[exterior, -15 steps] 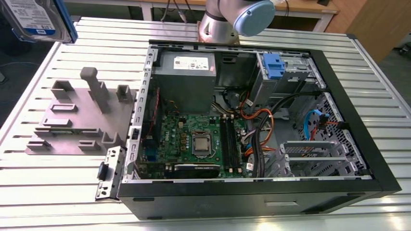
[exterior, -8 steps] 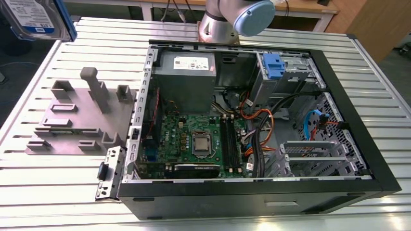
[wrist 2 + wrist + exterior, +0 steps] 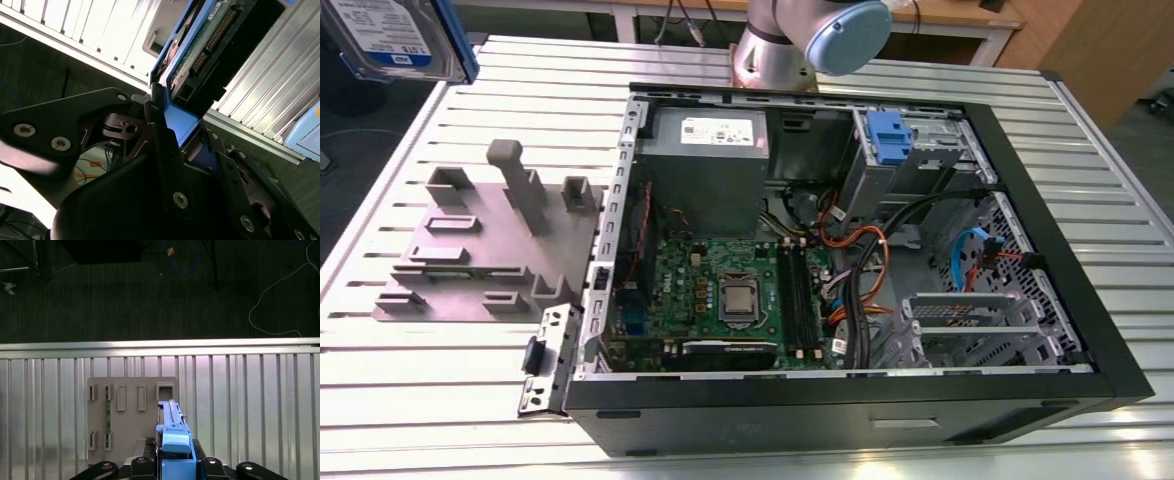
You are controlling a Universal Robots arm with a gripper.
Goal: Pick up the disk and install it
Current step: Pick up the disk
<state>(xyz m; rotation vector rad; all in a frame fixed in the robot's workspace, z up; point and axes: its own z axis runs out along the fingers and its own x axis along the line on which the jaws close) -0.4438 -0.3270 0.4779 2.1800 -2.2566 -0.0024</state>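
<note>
Right, exterior view: the disk point(image 3: 400, 35) hangs high, white-and-blue label showing, well apart from the open computer case point(image 3: 854, 250). Second wrist view: fingers point(image 3: 159, 145) clenched on its blue bracket point(image 3: 182, 125), disk between them. First wrist view: grey holder point(image 3: 132, 422) beyond the fingers. With so narrow a grip, the disk could twist loose.

The disk point(image 3: 394, 38) is a flat silver-grey drive with a white-and-blue label, framed by a blue plastic bracket. In the exterior view it hangs in the air at the view's upper left corner, tilted, label side showing. In the second wrist view its green circuit-board side and connector row show, with one blue end clamped in the claw point(image 3: 182, 127).
</note>
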